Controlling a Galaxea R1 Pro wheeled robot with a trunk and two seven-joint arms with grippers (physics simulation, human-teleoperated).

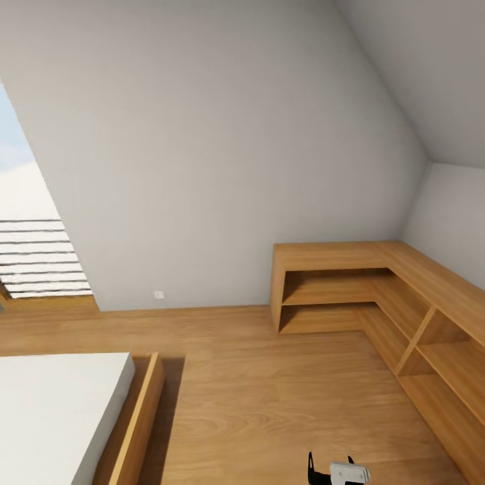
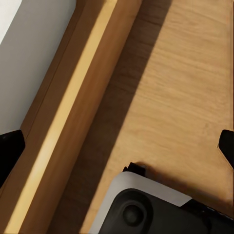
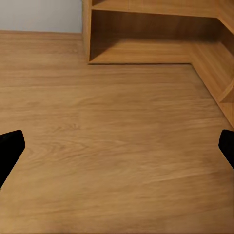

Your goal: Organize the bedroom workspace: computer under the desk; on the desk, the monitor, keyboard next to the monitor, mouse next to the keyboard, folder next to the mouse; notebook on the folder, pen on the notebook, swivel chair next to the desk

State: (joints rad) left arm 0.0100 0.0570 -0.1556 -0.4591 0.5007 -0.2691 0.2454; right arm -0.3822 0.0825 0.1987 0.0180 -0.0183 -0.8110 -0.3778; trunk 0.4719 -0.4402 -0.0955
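While no task thing is in view | shelves (image 1: 377,289) bare, on wood floor (image 1: 269,391) | bed (image 1: 60,411) near left | left tool (image 2: 117,146) apart | right tool (image 3: 117,151) apart

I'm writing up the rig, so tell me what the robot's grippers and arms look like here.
Little shows. In each wrist view, the left gripper and right gripper appear as two black fingertips at the picture's edges. In the head view, a black and pale grey part of the robot shows. No cables or markings are visible.

Bed (image 1: 60,411) and cabinets (image 1: 431,316) edge-cropped
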